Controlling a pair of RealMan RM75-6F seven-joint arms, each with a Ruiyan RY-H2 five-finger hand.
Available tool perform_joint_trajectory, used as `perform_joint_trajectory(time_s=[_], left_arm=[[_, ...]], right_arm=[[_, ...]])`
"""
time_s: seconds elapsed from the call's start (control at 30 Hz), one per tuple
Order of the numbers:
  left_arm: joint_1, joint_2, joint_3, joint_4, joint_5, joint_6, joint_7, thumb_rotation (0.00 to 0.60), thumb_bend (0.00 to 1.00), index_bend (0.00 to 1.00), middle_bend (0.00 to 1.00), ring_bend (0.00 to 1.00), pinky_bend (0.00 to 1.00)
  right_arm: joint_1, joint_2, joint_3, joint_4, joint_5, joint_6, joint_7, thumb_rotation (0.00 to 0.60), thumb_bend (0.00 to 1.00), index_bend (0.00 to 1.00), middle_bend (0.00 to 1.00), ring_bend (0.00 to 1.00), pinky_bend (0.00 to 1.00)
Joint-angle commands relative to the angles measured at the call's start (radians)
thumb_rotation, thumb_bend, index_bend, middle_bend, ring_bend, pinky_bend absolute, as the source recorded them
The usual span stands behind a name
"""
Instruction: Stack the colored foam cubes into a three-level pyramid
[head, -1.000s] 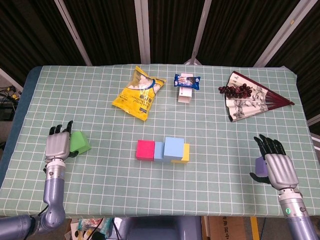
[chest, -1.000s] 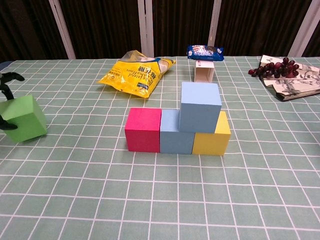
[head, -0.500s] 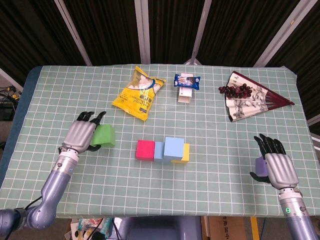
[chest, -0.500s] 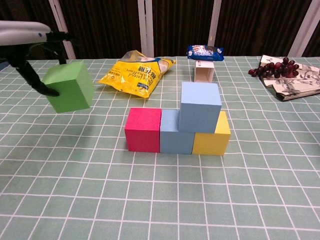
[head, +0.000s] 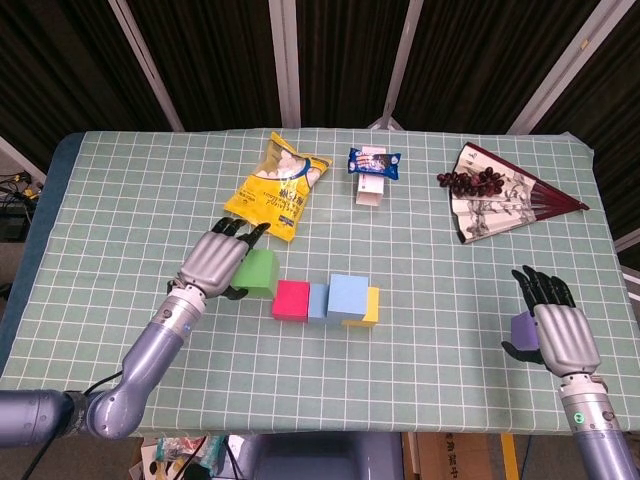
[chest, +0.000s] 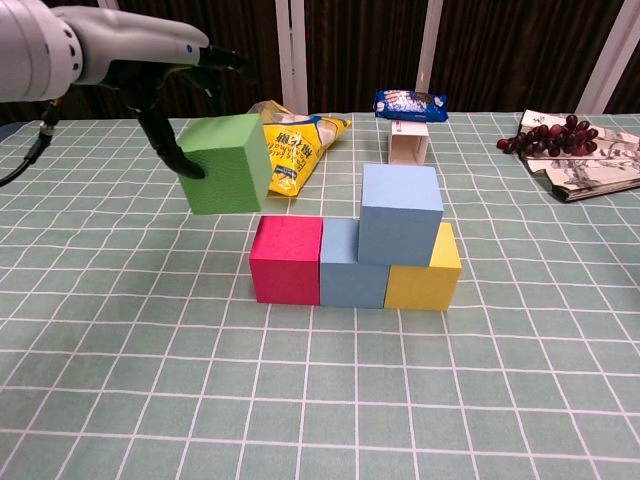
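My left hand (head: 217, 261) (chest: 170, 85) grips a green cube (head: 256, 272) (chest: 226, 163) in the air, just left of and above the red cube (head: 291, 299) (chest: 286, 258). The red cube, a blue cube (chest: 347, 276) and a yellow cube (head: 371, 305) (chest: 423, 274) form a row on the table. A light blue cube (head: 348, 295) (chest: 400, 213) sits on top of that row, over the blue and yellow ones. At the right front, my right hand (head: 560, 332) hovers open above a purple cube (head: 523, 329) resting on the table.
A yellow snack bag (head: 277, 187) (chest: 275, 143), a blue wrapped snack on a small box (head: 372, 170) (chest: 410, 120), and a paper fan with grapes (head: 492, 195) (chest: 574, 151) lie along the far half of the checked tablecloth (head: 140, 190).
My left hand has lifted the green cube off the table's left side and carried it rightward, up to the red cube. The right hand has stayed above the purple cube.
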Motion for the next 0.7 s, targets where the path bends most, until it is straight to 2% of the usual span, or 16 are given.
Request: perform_joint_trajectory(time_s=[0.03, 0.33, 0.7], left_arm=[[-0.035, -0.016, 0.000, -0.001, -0.027, 0.005, 0.025, 0.600, 0.34, 0.05, 0.39, 0.10, 0.10], [-0.140, -0.056, 0.026, -0.002, -0.131, 0.059, 0.113, 0.600, 0.34, 0.04, 0.39, 0.10, 0.10], [-0.232, -0.106, 0.026, 0.000, -0.241, 0.133, 0.171, 0.600, 0.34, 0.04, 0.39, 0.10, 0.10]], right_arm=[[0.000, 0.000, 0.000, 0.001, 0.001, -0.002, 0.002, 0.600, 0.19, 0.00, 0.00, 0.00, 0.00], [0.000, 0.004, 0.003, -0.003, 0.000, -0.010, 0.014, 0.600, 0.20, 0.00, 0.00, 0.00, 0.00], [-0.002, 0.008, 0.006, -0.009, -0.004, -0.015, 0.030, 0.600, 0.20, 0.00, 0.00, 0.00, 0.00]])
